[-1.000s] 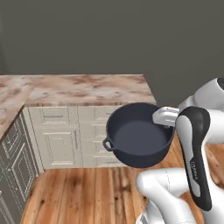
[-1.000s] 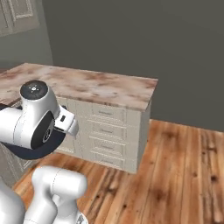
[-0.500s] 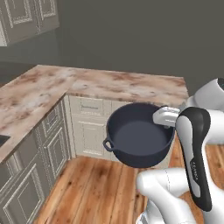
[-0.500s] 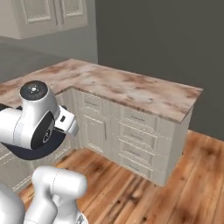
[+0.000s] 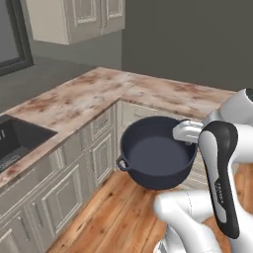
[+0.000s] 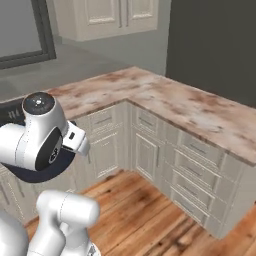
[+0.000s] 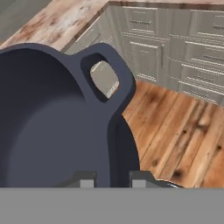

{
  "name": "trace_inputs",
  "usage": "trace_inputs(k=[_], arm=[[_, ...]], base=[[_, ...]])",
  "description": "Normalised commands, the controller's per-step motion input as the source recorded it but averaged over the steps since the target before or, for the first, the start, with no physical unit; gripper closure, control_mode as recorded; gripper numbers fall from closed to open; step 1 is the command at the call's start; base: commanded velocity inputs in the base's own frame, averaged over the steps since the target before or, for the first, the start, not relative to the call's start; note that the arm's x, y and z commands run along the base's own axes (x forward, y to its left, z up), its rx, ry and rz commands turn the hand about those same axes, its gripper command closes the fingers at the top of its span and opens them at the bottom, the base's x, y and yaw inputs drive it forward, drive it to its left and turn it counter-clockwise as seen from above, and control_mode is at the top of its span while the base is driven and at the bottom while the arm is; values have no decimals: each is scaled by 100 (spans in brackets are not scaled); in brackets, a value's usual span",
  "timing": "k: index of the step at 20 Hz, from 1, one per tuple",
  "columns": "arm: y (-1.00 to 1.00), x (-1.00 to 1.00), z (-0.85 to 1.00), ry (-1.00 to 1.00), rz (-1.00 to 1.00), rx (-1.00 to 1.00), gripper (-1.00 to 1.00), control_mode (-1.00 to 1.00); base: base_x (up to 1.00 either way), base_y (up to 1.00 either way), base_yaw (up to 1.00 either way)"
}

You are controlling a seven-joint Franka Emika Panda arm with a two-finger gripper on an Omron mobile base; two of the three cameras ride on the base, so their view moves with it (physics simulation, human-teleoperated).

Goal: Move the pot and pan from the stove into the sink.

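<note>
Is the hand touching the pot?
Touching. In the hand view the two fingertips straddle the pot rim, one on each side of the wall, and the pot hangs above the floor.

Readable text: "FRANKA" on the robot arm in the left base view.
Pot [image 5: 157, 157]: plain dark blue-grey, no brand or marking.
Cabinet fronts [image 6: 150, 155]: plain panels, no labels.
Countertop [image 6: 170, 100]: marbled pattern only, no writing.
Sink [image 5: 15, 141]: at the left edge of the left base view, no legible marks.
</note>
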Motion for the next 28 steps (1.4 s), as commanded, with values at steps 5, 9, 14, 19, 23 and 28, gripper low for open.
trace_inputs(k=[5, 9, 14, 19, 23, 28], arm=[[0, 0, 0, 0, 0, 0, 100, 100], [0, 0, 0, 0, 0, 0, 100, 100], [0, 0, 0, 0, 0, 0, 100, 100], [0, 0, 0, 0, 0, 0, 100, 100], [0, 0, 0, 0, 0, 0, 100, 100], [0, 0, 0, 0, 0, 0, 100, 100]], base=[[0, 0, 49], [0, 0, 49], [0, 0, 49], [0, 0, 49], [0, -1, 48], [0, -5, 26]])
